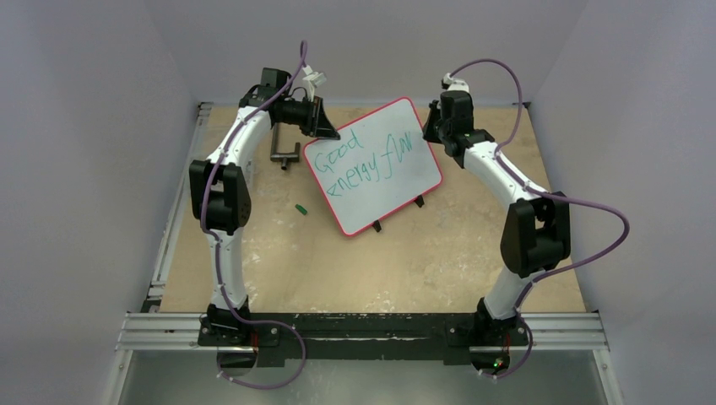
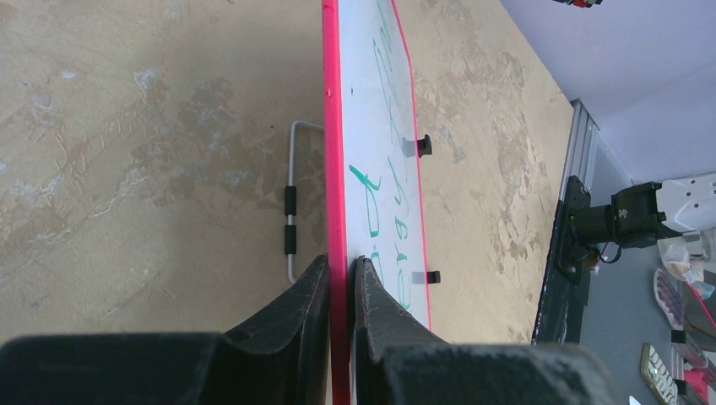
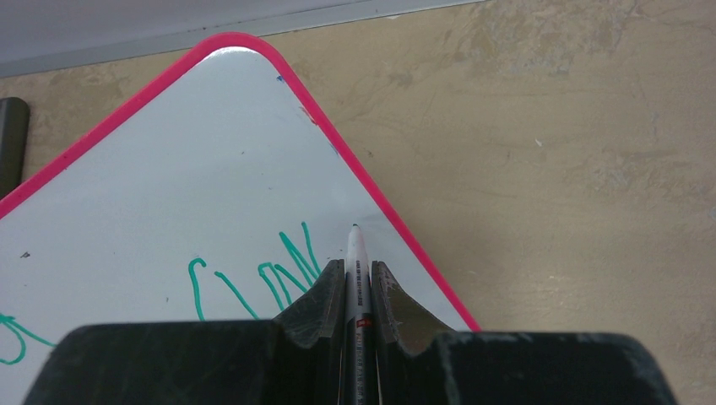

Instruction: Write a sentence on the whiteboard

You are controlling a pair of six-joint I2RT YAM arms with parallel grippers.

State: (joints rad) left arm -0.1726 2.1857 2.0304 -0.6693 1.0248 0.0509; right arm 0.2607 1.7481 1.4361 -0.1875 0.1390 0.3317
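Note:
The red-framed whiteboard (image 1: 397,181) lies tilted on the table at the back, with the green sentence (image 1: 368,158) "Good energy flow" in two slanted lines. My left gripper (image 1: 325,126) is shut on the board's upper left edge; the left wrist view has the red frame (image 2: 335,169) clamped between both fingers (image 2: 300,312). My right gripper (image 1: 435,126) is at the board's right side, shut on a white marker (image 3: 358,261). The marker's tip points at bare white board (image 3: 169,169) just right of the last green word (image 3: 270,274), near the red edge.
A small green marker cap (image 1: 300,207) lies on the wooden table (image 1: 279,261) left of the board. A grey metal bracket (image 1: 285,153) sits behind the left arm. Two black clip feet (image 1: 419,201) stick out at the board's lower edge. White walls enclose the table.

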